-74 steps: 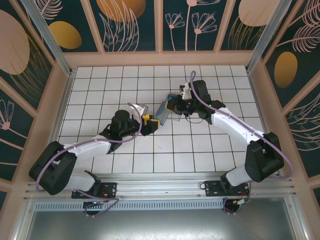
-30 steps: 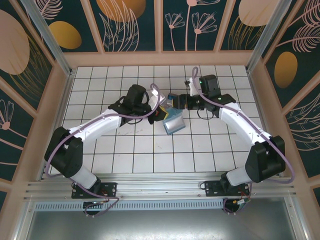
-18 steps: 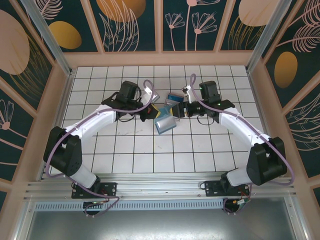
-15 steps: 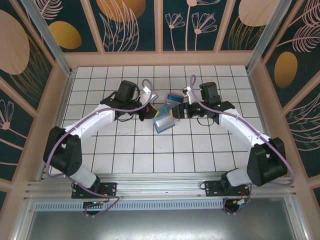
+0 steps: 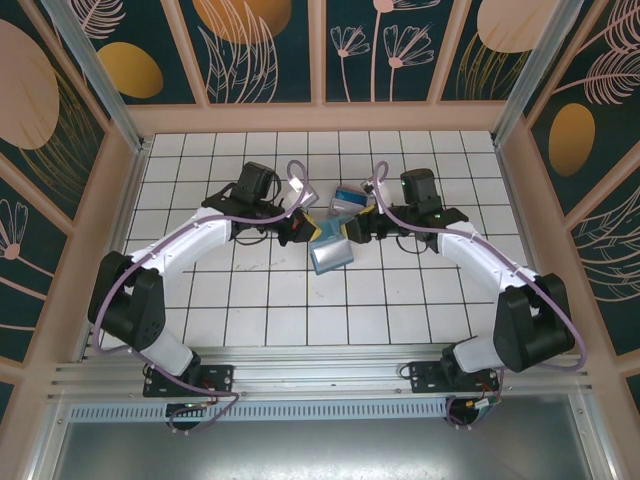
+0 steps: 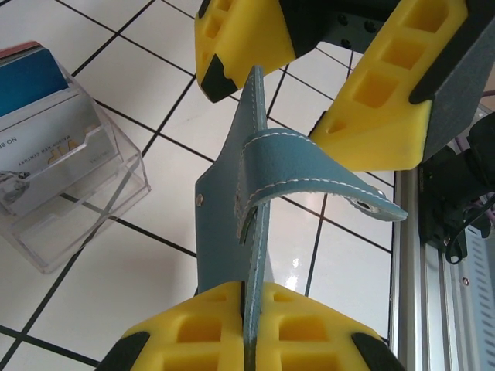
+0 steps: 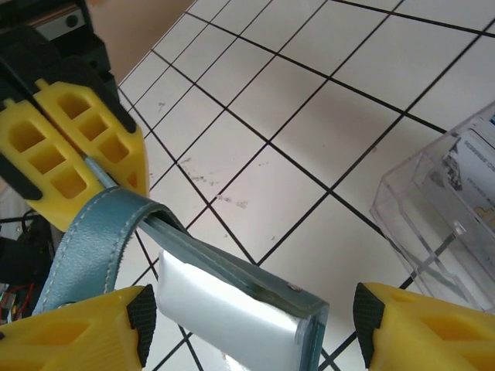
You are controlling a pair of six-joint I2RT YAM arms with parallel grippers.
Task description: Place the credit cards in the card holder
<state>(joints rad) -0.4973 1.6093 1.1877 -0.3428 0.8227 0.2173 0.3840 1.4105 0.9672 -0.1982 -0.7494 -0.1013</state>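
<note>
At the centre of the tiled table, the left gripper (image 6: 249, 305) is clamped tight on one edge of the teal card holder (image 6: 230, 202). It holds the holder on edge, and the snap strap curls out to one side. The right gripper (image 7: 251, 313) stands spread wide around the holder's opposite end. One of its fingers (image 6: 240, 39) sits just against the leather and the other is clear of it, so it grips nothing. Just beside the holder, on the far side, a clear plastic tray (image 6: 97, 205) holds the credit cards (image 6: 31, 77), blue and whitish-grey, standing upright and partly cut off by the frame's left edge. The print on the pale card is too small to read. From the right wrist, a whitish panel lies along the holder's face; whether it is a card or lining cannot be told. From overhead, both sets of fingers are largely hidden under the wrists.
</note>
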